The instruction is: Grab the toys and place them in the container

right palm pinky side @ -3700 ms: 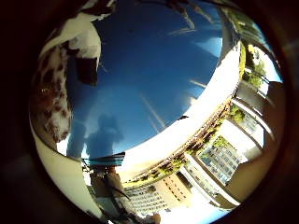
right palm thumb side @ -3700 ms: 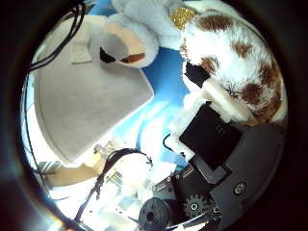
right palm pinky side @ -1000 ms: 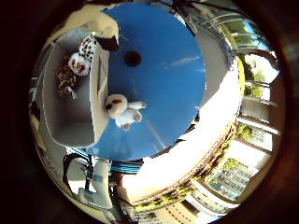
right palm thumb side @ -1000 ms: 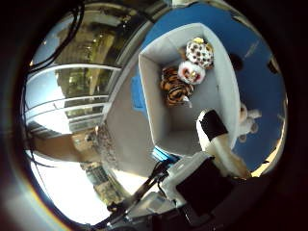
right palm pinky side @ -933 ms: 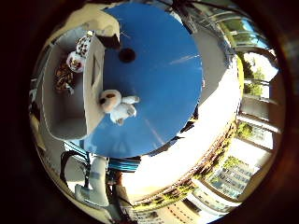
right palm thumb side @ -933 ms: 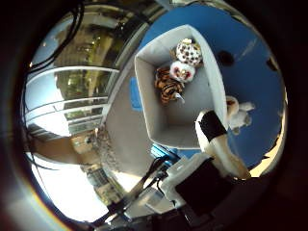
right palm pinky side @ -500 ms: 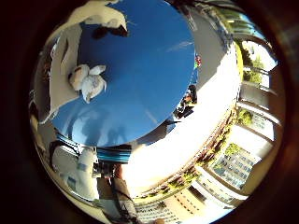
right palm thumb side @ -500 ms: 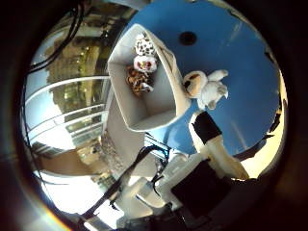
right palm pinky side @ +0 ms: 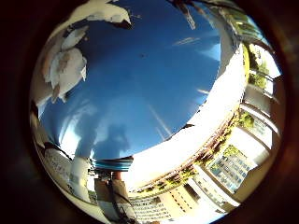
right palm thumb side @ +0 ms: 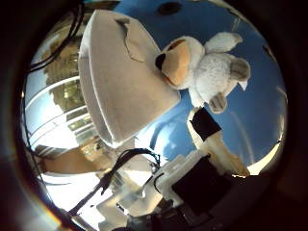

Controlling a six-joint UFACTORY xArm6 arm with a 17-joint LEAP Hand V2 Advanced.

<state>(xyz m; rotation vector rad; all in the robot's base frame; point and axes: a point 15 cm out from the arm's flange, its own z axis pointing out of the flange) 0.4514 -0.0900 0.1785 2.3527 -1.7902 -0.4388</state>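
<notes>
One plush toy (right palm thumb side: 204, 67) in view, white with a tan muzzle and dark nose, lying on the blue counter (right palm pinky side: 154, 88) just beside the one grey container (right palm thumb side: 120, 86). Its muzzle points at the container wall, seemingly touching it; the long axis runs away from the wall. Container contents not visible from here. Hand (right palm thumb side: 211, 144) above the toy, one finger extended toward it, nothing grasped.

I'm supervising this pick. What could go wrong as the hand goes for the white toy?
1. The white toy lies on the blue table right against the container wall, so the fingers may knock or shove the container.
2. The hand comes in from one side, so the soft toy may slide away rather than be gripped.
</notes>
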